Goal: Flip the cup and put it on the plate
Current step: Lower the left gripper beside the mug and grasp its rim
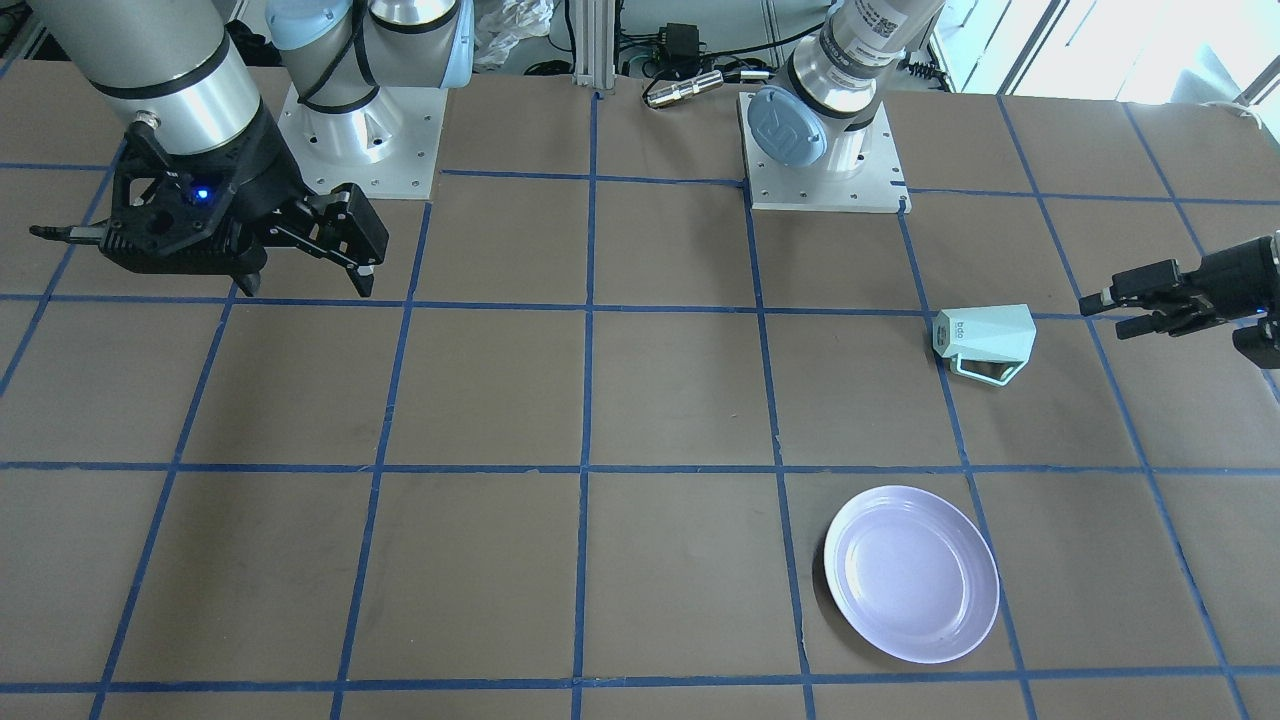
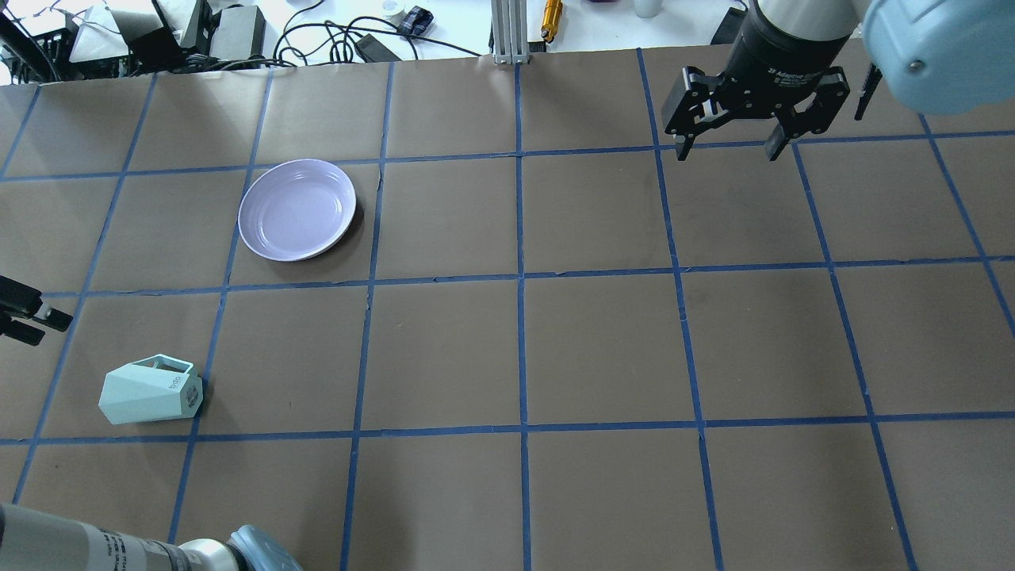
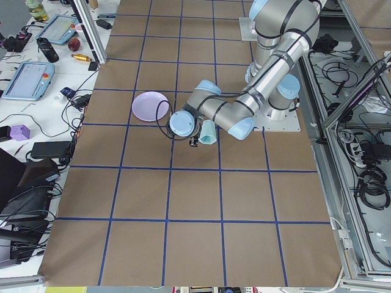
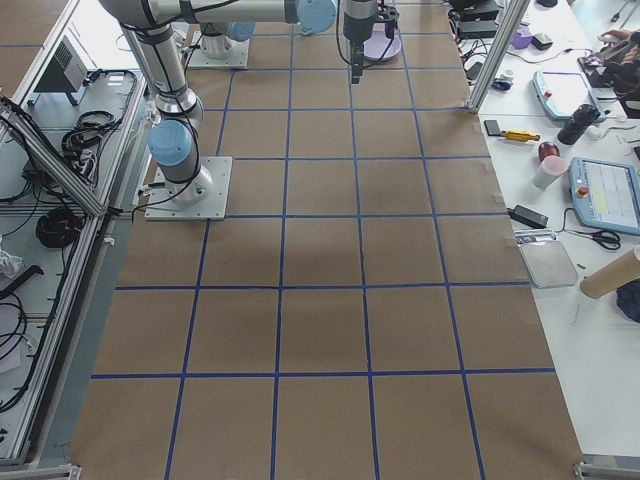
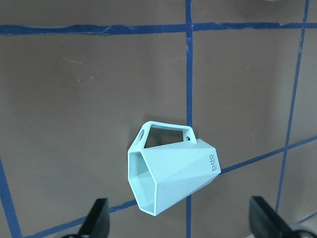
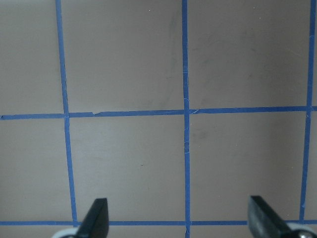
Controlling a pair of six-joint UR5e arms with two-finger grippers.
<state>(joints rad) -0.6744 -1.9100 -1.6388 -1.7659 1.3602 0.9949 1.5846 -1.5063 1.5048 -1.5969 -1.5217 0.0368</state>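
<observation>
Mint-green and tipped over: where is the cup (image 2: 151,390) lying? (Desk)

It is lying on its side on the brown paper-covered table (image 2: 603,341), over a blue tape line (image 5: 188,74). In the overhead view its mouth is facing 9 o'clock, its lettered base is pointing to 3 o'clock, and its handle is turning toward 12. (Photographer)

And the plate? (Desk)

The pale lavender plate (image 2: 297,208) is sitting flat at about 1 o'clock from the cup, well apart from it, one grid square farther from the robot. (Photographer)

What are the two grippers doing? (Desk)

The left gripper (image 2: 41,321) is hanging at about 10 o'clock from the cup, near it but not touching. Its fingers (image 5: 96,220) are standing wide apart, with the cup showing between them in the wrist view. The right gripper (image 2: 725,147) is hovering toward the table's 2 o'clock corner, well apart from cup and plate, jaws likewise spread and gripping nothing. (Photographer)
</observation>
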